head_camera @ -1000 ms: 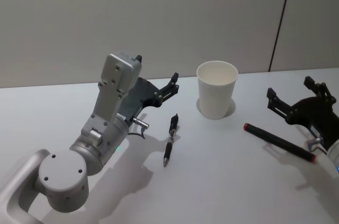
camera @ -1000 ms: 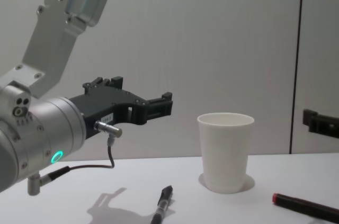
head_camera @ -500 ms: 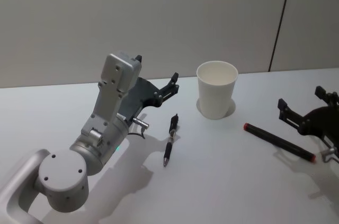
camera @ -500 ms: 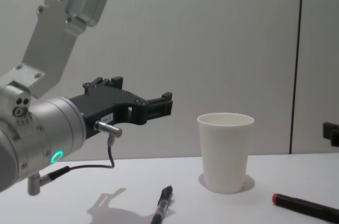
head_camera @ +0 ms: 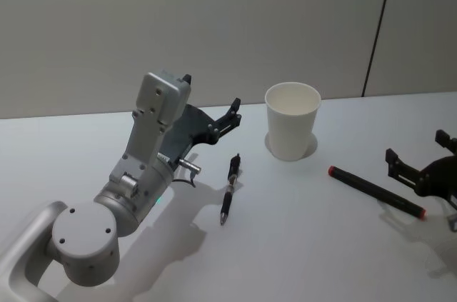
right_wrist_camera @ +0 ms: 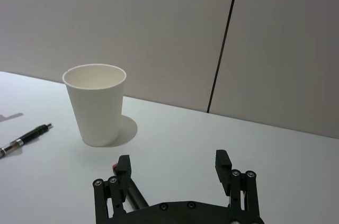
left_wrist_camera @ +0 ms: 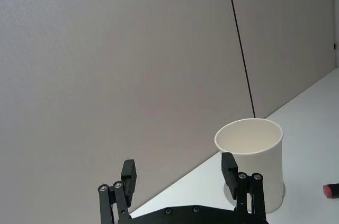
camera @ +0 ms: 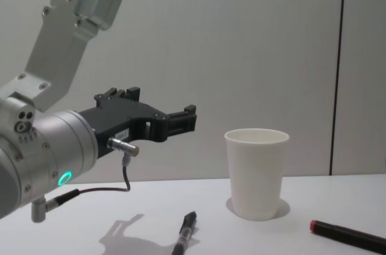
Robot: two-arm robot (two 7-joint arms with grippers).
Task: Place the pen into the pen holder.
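A black pen [head_camera: 229, 189] with silver bands lies flat on the white table [head_camera: 300, 245], left of the pen holder [head_camera: 292, 121], a plain white paper cup standing upright. My left gripper [head_camera: 232, 113] hovers open above the table, behind and left of the pen and pointing at the cup; the left wrist view shows the left gripper [left_wrist_camera: 179, 170] with nothing between its fingers and the cup [left_wrist_camera: 254, 166] ahead. My right gripper [head_camera: 418, 148] is open at the right edge, over the near end of a black marker [head_camera: 376, 191]. The pen [camera: 185, 235] and cup [camera: 257, 173] also show from the chest.
The black marker with red ends lies right of the cup, angled toward the near right. A grey wall with a dark vertical seam [head_camera: 378, 27] runs behind the table. The table in front of the pen and the marker is bare.
My right gripper has drawn back toward the right edge and lower, leaving the chest view. The left arm, the pen, the marker and the cup have not moved.
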